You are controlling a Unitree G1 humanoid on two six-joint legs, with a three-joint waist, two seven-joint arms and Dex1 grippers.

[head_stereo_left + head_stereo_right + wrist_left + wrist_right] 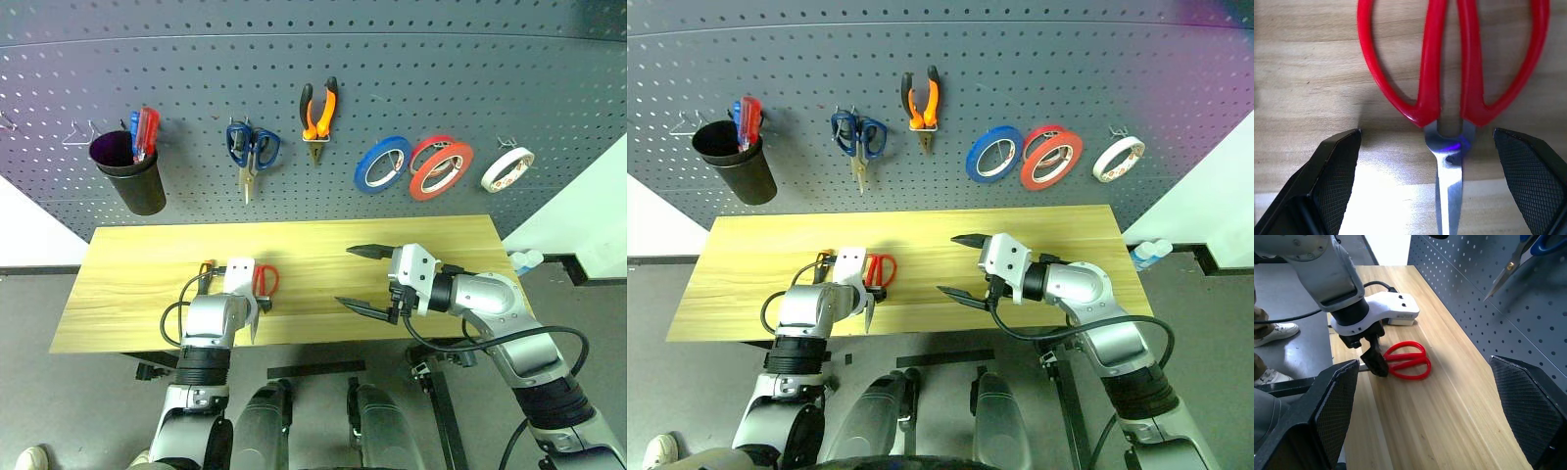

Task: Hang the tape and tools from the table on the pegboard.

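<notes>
Red-handled scissors point(1449, 73) lie flat on the light wood table point(137, 294), left of its middle. My left gripper point(255, 311) points down over them, open, one finger on each side of the pivot, touching neither handle nor blade. An orange-and-black handle point(205, 268) peeks out beside my left hand and is mostly hidden. My right gripper point(344, 276) hangs open over the table's right half with nothing in it. On the pegboard point(441, 78) hang orange-and-black pliers point(318, 113) at the centre and the whitish tape point(506, 168) at the far right.
Also on the pegboard are a black cup point(132, 176) with red and blue screwdrivers, blue-handled scissors point(251, 152), a blue tape roll point(381, 164) and two red rolls point(440, 166). Bare hooks point(78, 132) sit left of the cup.
</notes>
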